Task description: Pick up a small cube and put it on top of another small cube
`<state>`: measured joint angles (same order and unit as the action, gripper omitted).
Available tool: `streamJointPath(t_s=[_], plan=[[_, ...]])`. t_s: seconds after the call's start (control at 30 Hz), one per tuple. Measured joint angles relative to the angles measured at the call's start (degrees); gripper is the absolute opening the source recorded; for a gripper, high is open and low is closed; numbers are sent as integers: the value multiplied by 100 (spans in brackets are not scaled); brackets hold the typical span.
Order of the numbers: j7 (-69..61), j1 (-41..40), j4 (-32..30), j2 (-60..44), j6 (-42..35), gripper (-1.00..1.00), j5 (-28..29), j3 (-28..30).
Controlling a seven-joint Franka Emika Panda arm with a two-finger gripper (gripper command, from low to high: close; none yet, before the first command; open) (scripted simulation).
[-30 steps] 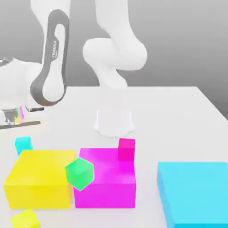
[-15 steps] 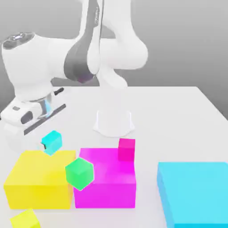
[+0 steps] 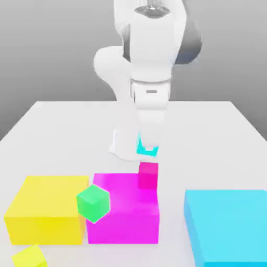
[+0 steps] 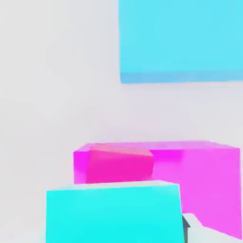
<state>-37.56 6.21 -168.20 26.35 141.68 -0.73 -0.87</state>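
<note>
- Above the middle of the white table (image 3: pixel 219 125), the white arm's gripper (image 3: pixel 147 150) has its jaws clamped on the small plain turquoise cube (image 3: pixel 146 149), held clear of the surface.
- Just beside and below it, the small crimson-pink cube (image 3: pixel 148 175) sits by the big magenta block's (image 3: pixel 123 215) far edge, nothing on top.
- Judged so: pickup done; carrying nearly over; lowering and release remain.
- Toward the near edge: small green cube (image 3: pixel 94 203), big yellow block (image 3: pixel 47 209).

The white tabletop (image 3: pixel 62 125) carries a yellow block (image 3: pixel 46 209), a magenta block (image 3: pixel 125 214), a large cyan block (image 3: pixel 229 227), and seemingly a small yellow cube (image 3: pixel 29 256).
</note>
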Motion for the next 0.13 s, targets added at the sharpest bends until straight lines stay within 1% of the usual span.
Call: streamJointPath(t_s=[0.03, 0.07, 0.13], plan=[[1, -2, -65, -178, 246, -100, 2, -3], [1, -2, -100, -277, 380, 100, 2, -4], [1, -2, -100, -277, 380, 100, 2, -4]])
